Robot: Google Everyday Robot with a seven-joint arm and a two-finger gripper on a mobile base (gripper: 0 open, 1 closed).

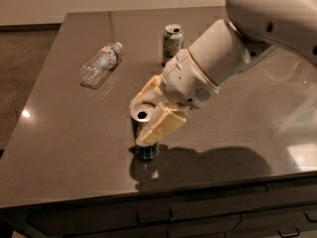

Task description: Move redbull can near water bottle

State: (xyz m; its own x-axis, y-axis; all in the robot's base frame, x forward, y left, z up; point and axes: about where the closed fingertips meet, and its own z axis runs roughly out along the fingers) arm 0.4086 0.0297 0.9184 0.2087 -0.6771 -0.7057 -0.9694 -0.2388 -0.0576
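Two spread jaws of the gripper point(140, 119) straddle the upright, open-topped redbull can point(142, 148).

Upright redbull can point(145, 150) within the claw point(142, 121); water bottle point(100, 65) on its side, well apart back-left

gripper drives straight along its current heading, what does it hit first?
The redbull can: the gripper, angled down-left, sits right at its top. Beyond it, only the table. Depth unclear, so they may be touching.
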